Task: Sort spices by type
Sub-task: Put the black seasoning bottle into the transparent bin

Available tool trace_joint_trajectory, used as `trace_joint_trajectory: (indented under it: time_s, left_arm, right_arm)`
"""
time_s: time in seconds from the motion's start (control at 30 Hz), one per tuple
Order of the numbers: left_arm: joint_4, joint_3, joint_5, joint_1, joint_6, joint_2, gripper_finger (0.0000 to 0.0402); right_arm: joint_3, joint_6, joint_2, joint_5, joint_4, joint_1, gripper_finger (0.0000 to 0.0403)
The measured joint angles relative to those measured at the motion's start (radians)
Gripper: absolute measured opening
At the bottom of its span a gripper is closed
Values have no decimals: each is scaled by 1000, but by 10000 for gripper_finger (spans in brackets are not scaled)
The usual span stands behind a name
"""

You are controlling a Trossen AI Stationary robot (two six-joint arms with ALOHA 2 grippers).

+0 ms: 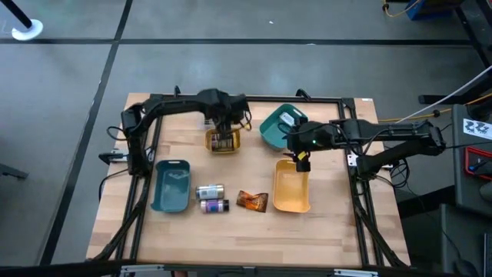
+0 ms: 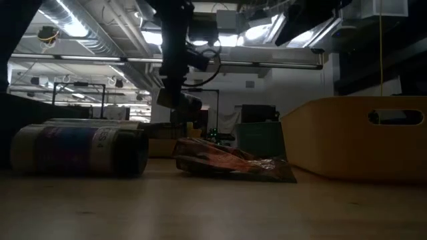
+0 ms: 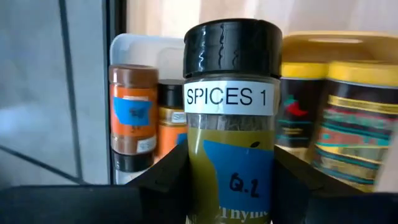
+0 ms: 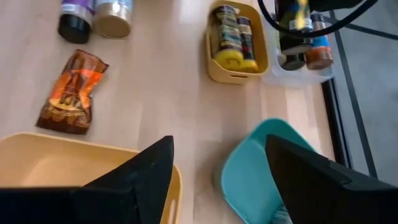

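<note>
**A:** So how far along is the sort? The left jaws (image 3: pixel 229 186) are clamped on a green-filled jar (image 3: pixel 230 124) labelled SPICES 1, held over the far trays. Right behind it sit orange jars in a clear tray (image 4: pixel 303 76), and yellow-lidded tins in a small yellow tray (image 1: pixel 223 141).

**B:** Roughly halfway, I'd guess. Two jars (image 1: pixel 211 198) and the packet (image 1: pixel 252 201) lie loose on the worktop (image 1: pixel 254 238), well apart from either arm. The right jaws (image 1: pixel 301 158) hover spread apart and empty, between the big yellow tray (image 1: pixel 292 198) and an angled teal one (image 1: pixel 273 129).
</note>
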Motion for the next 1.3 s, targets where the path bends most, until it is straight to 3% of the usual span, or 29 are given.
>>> trace_joint_trajectory:
  time_s: [0.17,0.7,1.0,1.3]
  left_arm:
    - [41,0,95,84,99,0,143]
    - [60,0,170,209,173,77,143]
    - [77,0,165,211,220,162,143]
    - [119,0,114,210,88,176,161]
  right_arm:
    - [0,0,0,-7,-2,-38,254]
    - [0,-25,0,-43,-3,-63,254]
    - [0,-26,0,-43,-3,-63,254]
    - [0,-26,0,-43,-4,-63,254]
